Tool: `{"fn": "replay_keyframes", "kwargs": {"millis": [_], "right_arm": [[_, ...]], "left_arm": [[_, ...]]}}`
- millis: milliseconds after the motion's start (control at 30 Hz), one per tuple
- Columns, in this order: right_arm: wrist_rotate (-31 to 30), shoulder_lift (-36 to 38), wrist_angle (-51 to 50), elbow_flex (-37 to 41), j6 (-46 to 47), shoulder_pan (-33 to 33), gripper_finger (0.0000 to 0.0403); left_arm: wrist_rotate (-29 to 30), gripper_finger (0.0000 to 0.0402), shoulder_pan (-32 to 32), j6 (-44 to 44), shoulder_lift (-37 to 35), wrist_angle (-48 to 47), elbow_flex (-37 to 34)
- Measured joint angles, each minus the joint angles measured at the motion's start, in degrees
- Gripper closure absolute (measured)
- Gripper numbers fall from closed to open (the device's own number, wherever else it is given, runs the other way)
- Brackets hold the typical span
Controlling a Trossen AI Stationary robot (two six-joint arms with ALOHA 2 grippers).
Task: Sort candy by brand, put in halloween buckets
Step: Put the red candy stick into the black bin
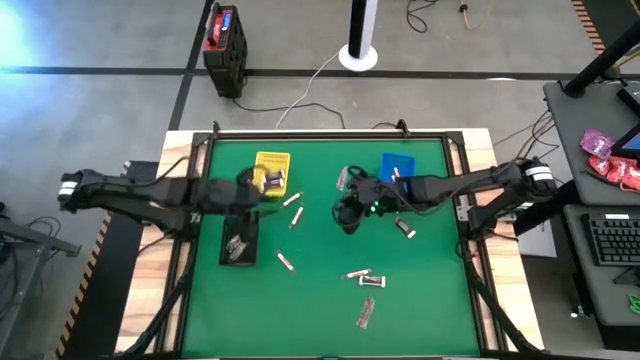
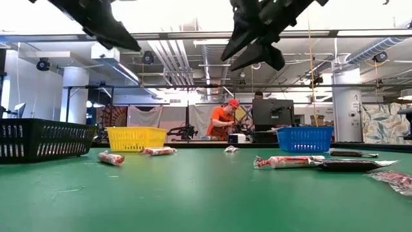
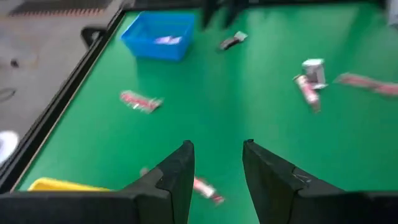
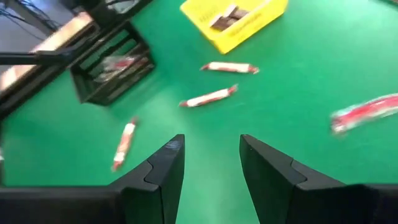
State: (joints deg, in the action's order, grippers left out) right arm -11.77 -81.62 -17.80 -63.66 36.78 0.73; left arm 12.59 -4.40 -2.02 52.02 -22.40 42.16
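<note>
Wrapped candy lies scattered on the green mat: whitish bars (image 1: 292,200) (image 1: 297,217) near the yellow bucket (image 1: 272,172), others toward the near edge (image 1: 362,277) (image 1: 366,312). The yellow bucket holds dark bars (image 4: 227,15). The blue bucket (image 1: 398,167) stands at the far right. The black bucket (image 1: 240,240) sits at the left with candy inside (image 4: 115,62). My left gripper (image 3: 217,146) hovers open between the yellow and black buckets. My right gripper (image 4: 211,140) hovers open above the mat's middle (image 1: 345,218). Neither has anything between its fingers.
A raised dark frame (image 1: 455,200) borders the mat. Two more candy bars lie near the blue bucket (image 1: 404,228) (image 1: 342,178). In the low view a person (image 2: 222,121) sits far behind the table. Bare mat stretches along the near edge (image 1: 300,320).
</note>
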Motion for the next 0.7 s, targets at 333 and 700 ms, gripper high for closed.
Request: {"fn": "replay_keyframes", "kwargs": {"millis": [333, 700], "right_arm": [[-0.28, -10.98, -15.11, -12.57, -1.49, -9.05, 0.0257], [-0.30, -28.00, -29.49, -27.51, -1.62, -16.97, 0.0248]], "left_arm": [[16.43, 0.0280, -16.00, -8.16, -2.30, -0.07, -3.11], [21.45, 0.0280, -16.44, -9.49, -2.41, -3.64, -2.87]]}}
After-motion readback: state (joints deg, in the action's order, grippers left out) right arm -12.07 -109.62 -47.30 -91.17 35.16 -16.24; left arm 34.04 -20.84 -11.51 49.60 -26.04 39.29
